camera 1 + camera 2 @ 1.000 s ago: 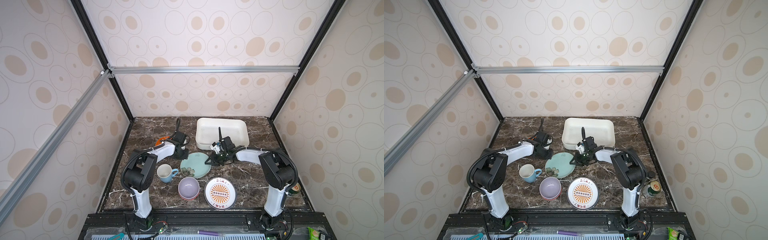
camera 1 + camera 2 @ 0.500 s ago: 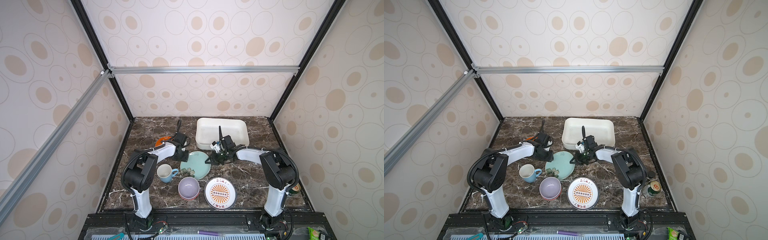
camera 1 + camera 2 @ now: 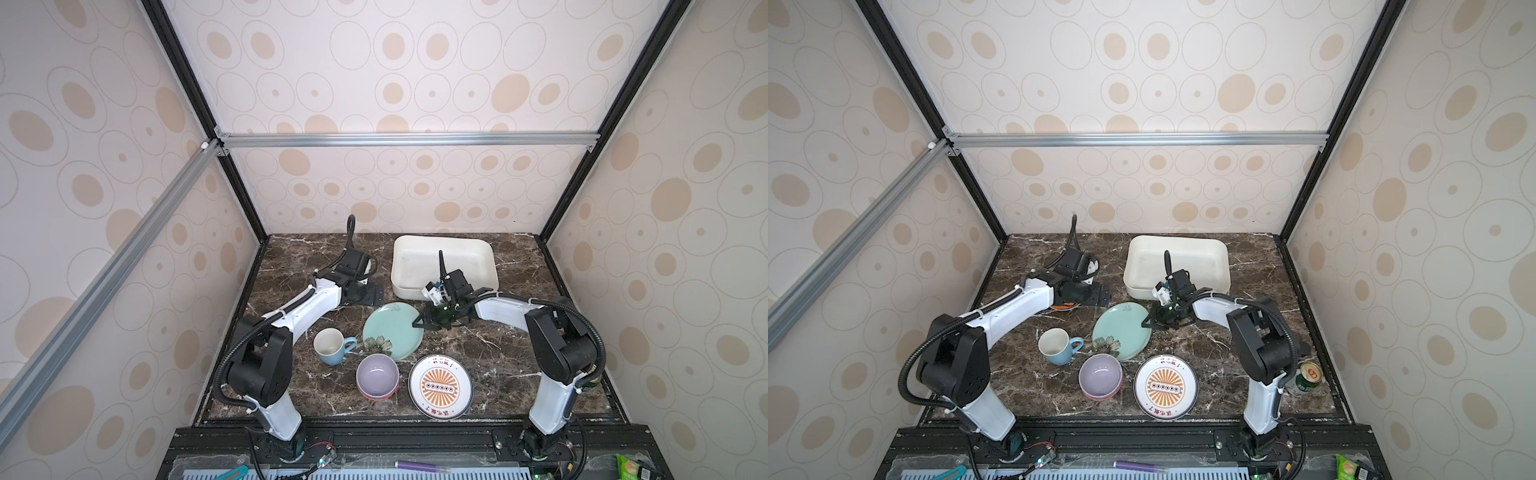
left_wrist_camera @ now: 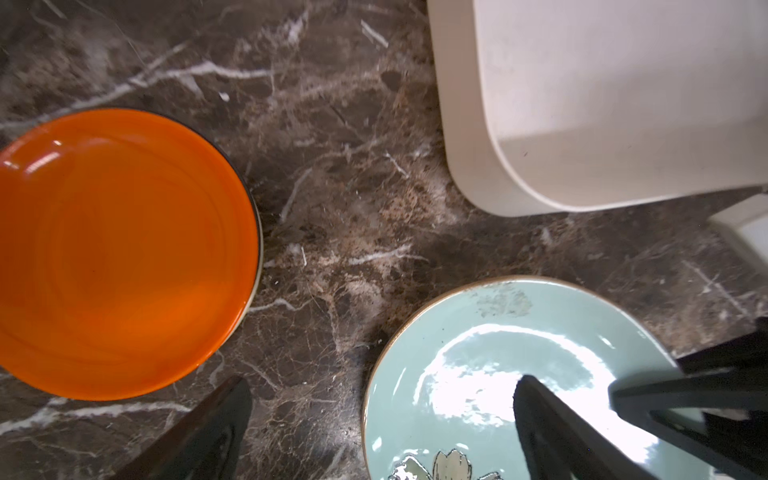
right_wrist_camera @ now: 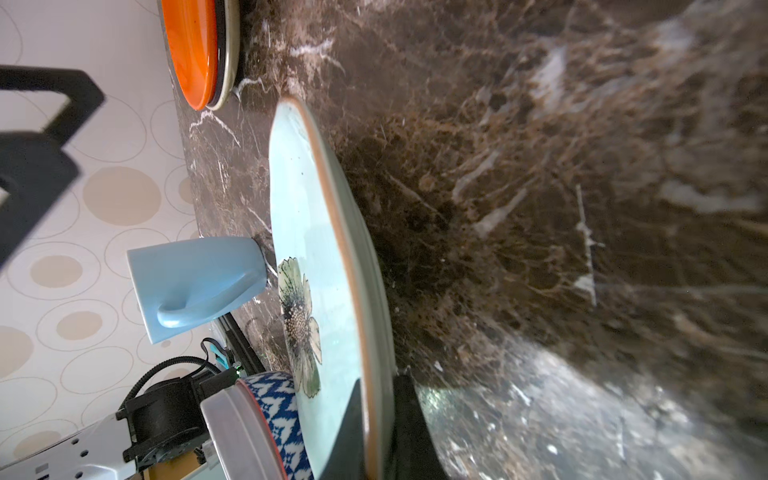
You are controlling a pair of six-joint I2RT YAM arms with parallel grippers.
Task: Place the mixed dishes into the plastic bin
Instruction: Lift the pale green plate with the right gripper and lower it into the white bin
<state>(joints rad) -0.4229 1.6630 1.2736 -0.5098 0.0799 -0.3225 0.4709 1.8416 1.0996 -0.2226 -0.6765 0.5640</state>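
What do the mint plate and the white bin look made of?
The mint plate: probably glazed ceramic; glossy, with bright glare and a thin brown rim. The white bin: apparently plastic, matte off-white, with rounded moulded corners and no sharp reflections.

5 plates (image 3: 392,330), 2 bowls (image 3: 376,372), 1 mug (image 3: 332,347), 1 bin (image 3: 415,266), 1 can (image 3: 1308,376).

Glossy glazed mint plate (image 4: 478,332), polished marble tabletop (image 4: 353,187)

Nothing can be read for certain. The white sunburst plate (image 3: 441,386) (image 3: 1165,386), low in the middle of both top views, carries red characters along its upper and lower rim, too small to read. The print on the green packet (image 3: 631,467) in the lower right corner is blurred.
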